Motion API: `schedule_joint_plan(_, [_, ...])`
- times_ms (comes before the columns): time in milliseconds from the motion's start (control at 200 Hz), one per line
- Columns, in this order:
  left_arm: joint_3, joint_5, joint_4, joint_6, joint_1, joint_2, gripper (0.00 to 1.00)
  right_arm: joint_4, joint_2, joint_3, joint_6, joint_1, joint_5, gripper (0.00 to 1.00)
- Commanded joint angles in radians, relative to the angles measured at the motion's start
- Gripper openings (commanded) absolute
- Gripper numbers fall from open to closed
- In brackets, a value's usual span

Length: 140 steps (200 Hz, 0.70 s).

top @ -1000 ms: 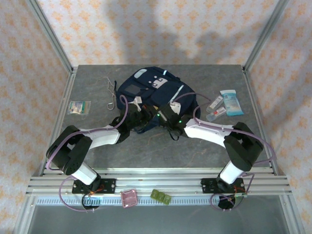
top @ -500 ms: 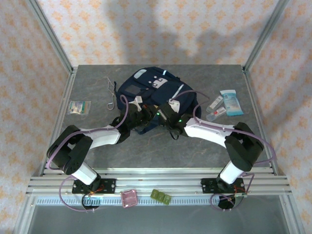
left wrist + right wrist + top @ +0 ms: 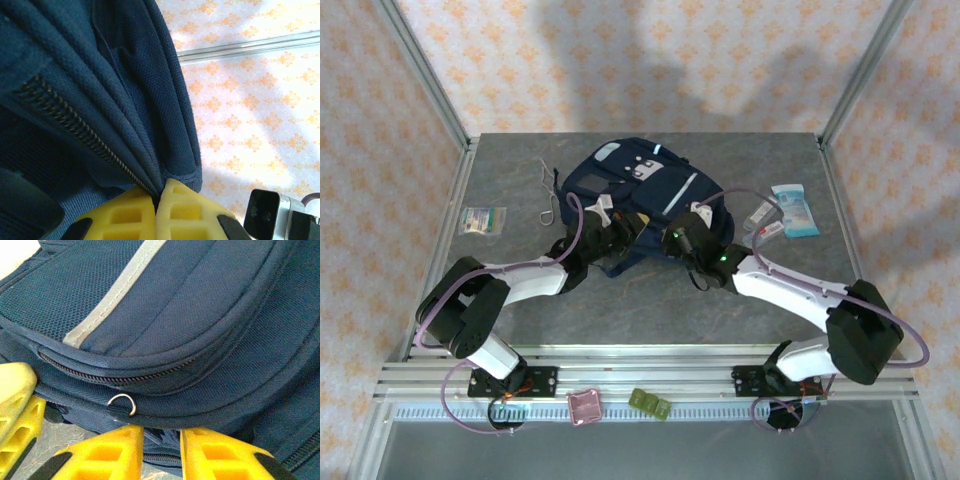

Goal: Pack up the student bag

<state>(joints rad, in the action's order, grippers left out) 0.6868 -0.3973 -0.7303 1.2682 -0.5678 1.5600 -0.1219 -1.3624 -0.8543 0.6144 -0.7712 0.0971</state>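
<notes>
Since a second ago the right arm has swung outward, its elbow dropping toward the near right corner and its forearm stretching out, so the right gripper (image 3: 692,218) sits further right along the near edge of the student bag (image 3: 640,185); the left arm has not shifted. The navy backpack lies flat on the grey table (image 3: 520,310), in its far middle part, with its white-grey patch facing up toward the far side. The left gripper (image 3: 622,230) is at the bag's near edge, and in its wrist view its yellow fingers (image 3: 125,220) are pressed together on a fold of blue fabric just beside a dark zipper (image 3: 75,125). In the right wrist view the right gripper (image 3: 162,445) has its jaws a little apart at the bag's lower seam, dark fabric showing in the gap; whether it pinches that fabric I cannot tell. Just above these fingers a small metal ring (image 3: 122,402) hangs from the seam, under a closed zipper and a light-grey stripe (image 3: 115,300). Right of the bag lie a light-blue packet (image 3: 795,210) and small tubes (image 3: 765,220); left of it, a thin metal object (image 3: 548,190) and a green-white packet (image 3: 482,220).
</notes>
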Motion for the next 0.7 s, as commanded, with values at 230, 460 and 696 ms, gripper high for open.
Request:
schedule_joint_plan(230, [0.059, -0.054, -0.182, 0.016, -0.009, -0.011, 0.00, 0.075, -0.063, -0.028, -0.040, -0.002, -0.056, 0.24])
schedule_joint_plan(460, [0.059, -0.062, -0.192, 0.026, -0.010, -0.009, 0.00, 0.070, -0.132, -0.088, -0.048, 0.001, -0.023, 0.26])
schedule_joint_plan(696, [0.046, -0.062, -0.211, 0.036, -0.010, -0.009, 0.00, 0.094, -0.147, -0.072, -0.045, -0.004, -0.043, 0.34])
